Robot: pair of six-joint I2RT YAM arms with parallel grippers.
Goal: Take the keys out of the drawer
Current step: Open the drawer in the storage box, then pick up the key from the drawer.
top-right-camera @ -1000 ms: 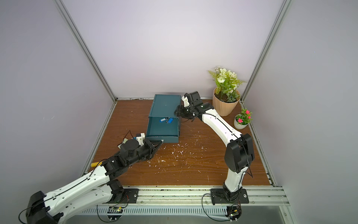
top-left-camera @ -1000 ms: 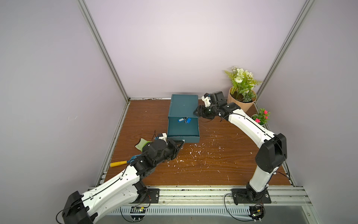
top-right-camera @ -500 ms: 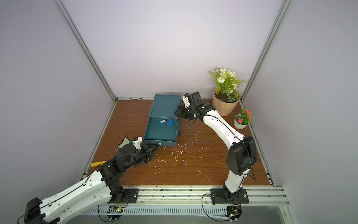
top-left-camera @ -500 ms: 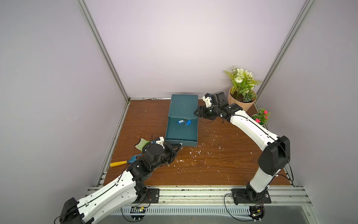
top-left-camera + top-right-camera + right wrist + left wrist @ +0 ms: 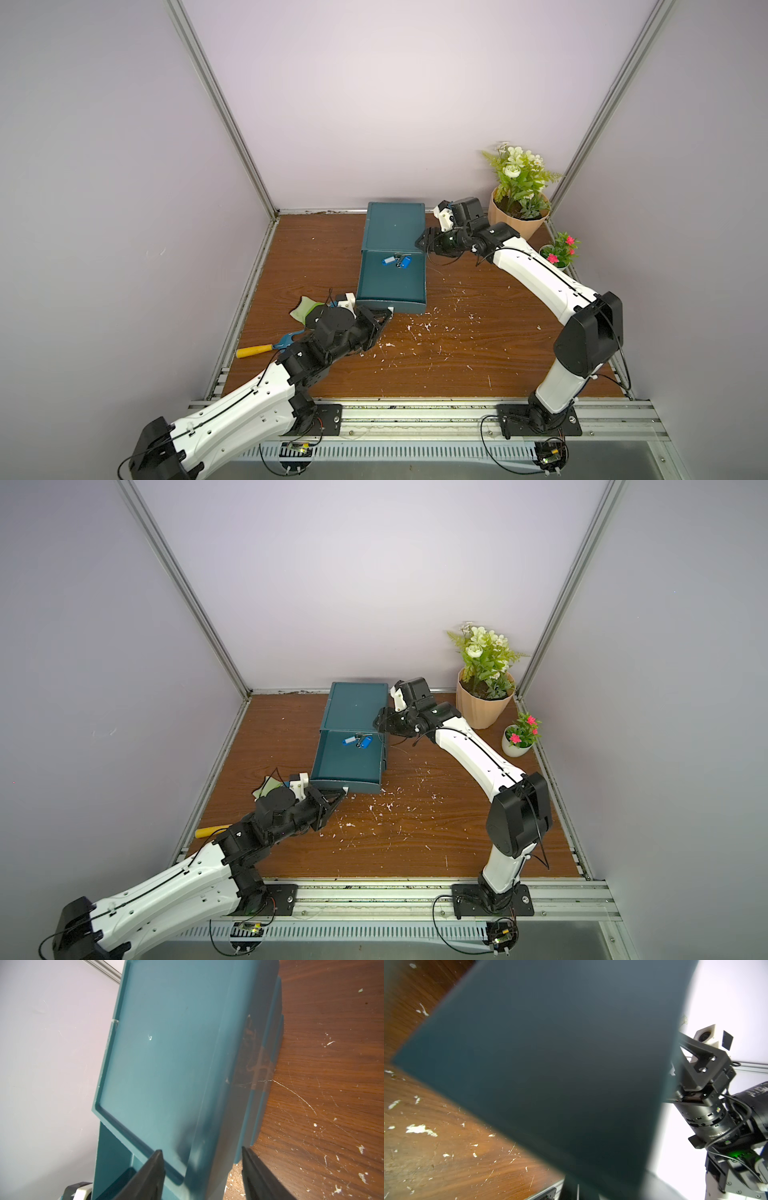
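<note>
A dark teal box [image 5: 395, 226] sits at the back of the brown table [image 5: 457, 365]. Its drawer [image 5: 390, 305] is open and sticks out toward the front. The keys [image 5: 397, 261] lie on the drawer's floor, at the far end, right by the mouth of the box. Two of them have blue tags, and one tag has a white label. Nothing is touching the keys.

The left gripper [image 5: 384, 318] is low at the drawer's front wall. Its jaws are together, with the tips at a small white tab on that wall. I cannot tell if they pinch the tab.

The right gripper [image 5: 422, 243] is at the side of the box. In the right wrist view its fingers [image 5: 153, 1167] stand apart, with the top side edge of the box between them. I cannot tell if they press on it.

A big flower pot [image 5: 517, 216] and a small one [image 5: 559, 253] stand in the far corner. White flecks are scattered over the table.
</note>
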